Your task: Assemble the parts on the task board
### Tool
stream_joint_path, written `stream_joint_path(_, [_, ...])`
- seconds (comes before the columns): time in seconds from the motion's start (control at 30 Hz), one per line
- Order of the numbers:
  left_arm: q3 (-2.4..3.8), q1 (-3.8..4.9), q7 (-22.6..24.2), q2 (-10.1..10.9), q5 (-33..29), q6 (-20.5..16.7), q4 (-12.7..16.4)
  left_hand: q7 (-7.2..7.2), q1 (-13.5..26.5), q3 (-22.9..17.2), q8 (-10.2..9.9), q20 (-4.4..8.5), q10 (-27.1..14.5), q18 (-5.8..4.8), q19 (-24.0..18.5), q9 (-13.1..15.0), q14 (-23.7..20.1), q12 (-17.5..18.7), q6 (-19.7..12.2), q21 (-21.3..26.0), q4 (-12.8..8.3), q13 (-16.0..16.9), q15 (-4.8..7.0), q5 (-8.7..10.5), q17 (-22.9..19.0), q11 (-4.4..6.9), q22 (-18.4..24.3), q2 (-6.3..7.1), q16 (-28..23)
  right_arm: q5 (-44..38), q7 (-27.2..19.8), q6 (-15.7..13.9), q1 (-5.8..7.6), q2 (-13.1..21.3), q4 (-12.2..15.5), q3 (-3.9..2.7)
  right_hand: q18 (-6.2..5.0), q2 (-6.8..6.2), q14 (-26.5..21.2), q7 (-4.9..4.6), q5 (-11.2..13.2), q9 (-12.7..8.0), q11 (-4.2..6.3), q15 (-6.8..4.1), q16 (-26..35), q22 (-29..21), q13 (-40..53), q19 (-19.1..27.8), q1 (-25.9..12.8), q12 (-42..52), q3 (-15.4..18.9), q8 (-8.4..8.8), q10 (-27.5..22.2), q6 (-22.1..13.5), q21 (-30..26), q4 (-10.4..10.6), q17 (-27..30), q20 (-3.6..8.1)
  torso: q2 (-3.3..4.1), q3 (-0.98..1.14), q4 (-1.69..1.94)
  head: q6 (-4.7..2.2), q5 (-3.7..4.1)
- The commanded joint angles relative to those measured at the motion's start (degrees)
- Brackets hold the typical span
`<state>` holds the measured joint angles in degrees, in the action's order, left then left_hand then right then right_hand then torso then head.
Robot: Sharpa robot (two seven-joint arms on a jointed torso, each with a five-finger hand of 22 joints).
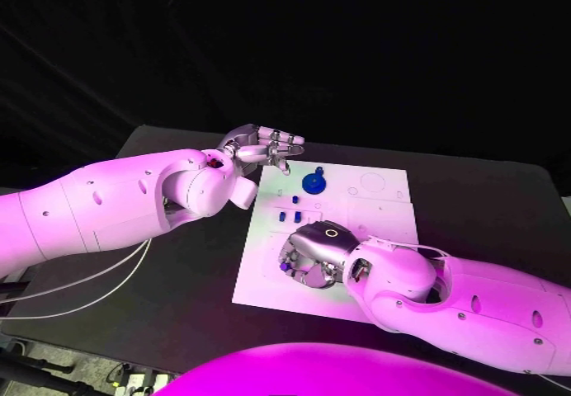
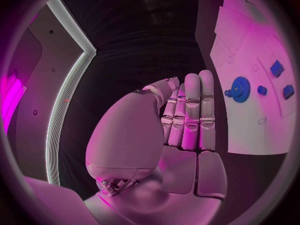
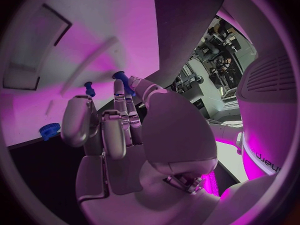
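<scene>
While the left hand [image 1: 264, 147] hovers empty, fingers straight together, at the task board's [image 1: 369, 206] eleven o'clock corner, the right hand [image 1: 312, 252] pinches a blue peg [image 3: 123, 81] at seven o'clock; the blue gear [image 1: 313, 182] sits near twelve.

Robot lab: black table [image 1: 476, 190], task board [image 1: 369, 206]

No words, numbers or signs can be read here. The robot's torso [image 3: 265, 157] has some small dark letters on its side, but they are too blurry to make out.
</scene>
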<state>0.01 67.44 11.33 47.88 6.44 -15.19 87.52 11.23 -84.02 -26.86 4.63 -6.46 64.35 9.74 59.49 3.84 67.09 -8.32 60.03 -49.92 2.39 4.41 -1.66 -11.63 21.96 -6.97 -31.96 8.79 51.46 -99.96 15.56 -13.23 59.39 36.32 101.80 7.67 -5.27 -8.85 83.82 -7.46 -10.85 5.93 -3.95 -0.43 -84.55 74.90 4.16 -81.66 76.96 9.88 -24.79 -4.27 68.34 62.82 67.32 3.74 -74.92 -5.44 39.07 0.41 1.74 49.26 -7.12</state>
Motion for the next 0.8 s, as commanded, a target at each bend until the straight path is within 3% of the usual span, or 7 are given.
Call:
stream_joint_path(0.03, [0.03,0.04,-0.09,0.00,-0.24,1.45,0.22,-0.01,0.58,0.34,0.31,-0.07,-0.31,0.82,-0.45,0.03,-0.23,-0.36,-0.45,-0.16,0.15,-0.08,-0.12,0.17,-0.09,0.04,-0.04,-0.02,-0.15,-1.18,0.59,1.14,-0.11,0.16,0.18,0.06,0.59,-0.29,3.78,0.17,0.34,-0.33,0.06,-0.07,0.01,4.68,0.05,0.40,-0.80,-0.33,0.57,0.65,-0.75,-1.38,-0.40,-0.01,-3.48,0.02,-0.02,-0.01,0.01,-0.06,-0.04])
stream_joint_path(0.33, [0.03,0.04,-0.72,0.12,0.03,1.99,0.18,0.01,0.64,0.37,0.29,-0.09,-0.45,0.84,-0.46,0.01,-0.21,-0.35,-0.57,-0.16,0.12,-0.10,-0.12,0.17,-0.09,0.03,-0.04,0.03,-0.13,-1.40,-0.54,-4.36,-0.12,2.12,2.37,0.05,0.68,-0.79,3.79,1.66,0.09,-1.47,0.60,-0.52,0.02,5.03,0.63,0.07,-0.88,0.04,1.42,0.81,-0.33,-6.44,-0.02,-0.37,-3.45,0.39,-0.04,0.07,0.06,0.15,-0.05])
stream_joint_path(0.53, [0.02,0.03,-0.93,0.18,0.38,2.17,0.11,0.02,0.66,0.38,0.27,-0.09,-0.53,0.84,-0.46,0.00,-0.20,-0.35,-0.66,-0.17,0.09,-0.12,-0.13,0.16,-0.09,0.02,-0.04,0.06,-0.12,-1.02,-0.87,-7.07,0.92,5.49,5.30,-0.28,0.71,-1.34,3.81,2.05,0.08,-1.78,0.85,-0.74,-0.01,5.14,1.14,-0.04,-1.44,0.58,2.51,0.71,0.20,-8.37,0.02,-0.23,-3.50,0.58,-0.16,-0.06,-0.15,-0.13,0.41])
stream_joint_path(0.7, [0.01,0.03,-0.92,0.14,0.45,2.22,0.02,0.03,0.66,0.38,0.25,-0.10,-0.58,0.85,-0.46,-0.01,-0.20,-0.36,-0.71,-0.17,0.07,-0.12,-0.13,0.16,-0.09,0.01,-0.04,0.07,-0.11,0.73,-1.02,-7.16,2.00,7.28,6.77,-0.48,0.86,-1.48,3.95,1.09,-0.46,-1.44,2.26,-1.81,-0.26,5.66,3.37,-0.49,-1.26,4.06,4.08,-0.04,4.45,-7.39,0.90,-0.48,-3.96,1.36,-0.13,-0.05,-0.05,-0.33,0.53])
stream_joint_path(0.8, [-0.03,0.03,-0.85,0.01,0.47,2.28,-0.09,0.03,0.65,0.38,0.26,-0.10,-0.59,0.85,-0.46,-0.01,-0.21,-0.36,-0.73,-0.17,0.04,-0.12,-0.13,0.15,-0.09,0.01,-0.04,0.08,-0.11,1.83,-0.95,-6.66,2.28,7.76,7.15,-0.52,0.98,-1.75,4.07,1.28,-0.81,-0.90,2.73,-2.32,-0.49,5.92,6.94,-0.69,-1.27,9.24,5.87,-1.24,7.91,-4.91,1.26,-0.71,-4.39,1.91,-0.20,-0.04,0.13,-0.37,0.64])
